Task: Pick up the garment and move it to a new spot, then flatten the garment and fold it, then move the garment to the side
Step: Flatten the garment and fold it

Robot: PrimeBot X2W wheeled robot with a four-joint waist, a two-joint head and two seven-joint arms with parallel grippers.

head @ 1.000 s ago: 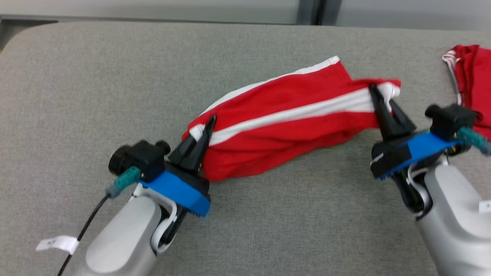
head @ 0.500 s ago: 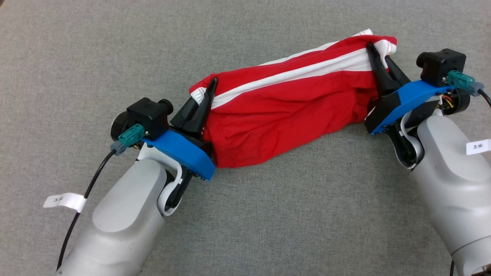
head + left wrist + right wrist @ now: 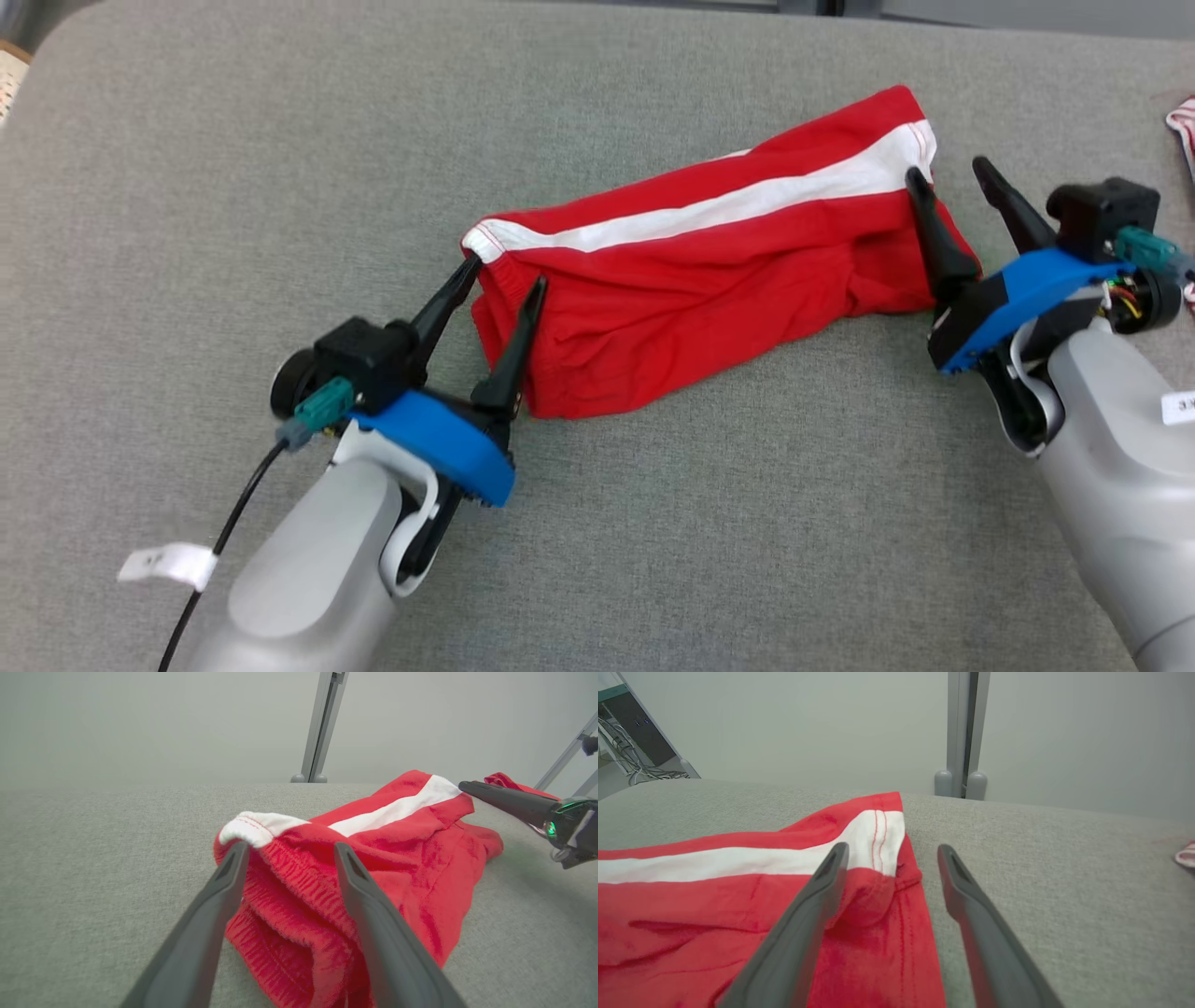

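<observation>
The left claw [image 3: 508, 273] stood open, its fingers spread either side of the waistband corner of the red garment [image 3: 709, 271]. The right claw [image 3: 945, 170] stood open too at the garment's other end, one finger against the hem, the other over bare tabletop [image 3: 233, 187]. Between the claws the garment lay bunched lengthwise on the tabletop, white stripe uppermost. Beyond the right claw, well apart, lay another red cloth [image 3: 1184, 121].

Head camera looks down, wrist cameras low, close, all sharing garment [image 3: 709, 280]
</observation>
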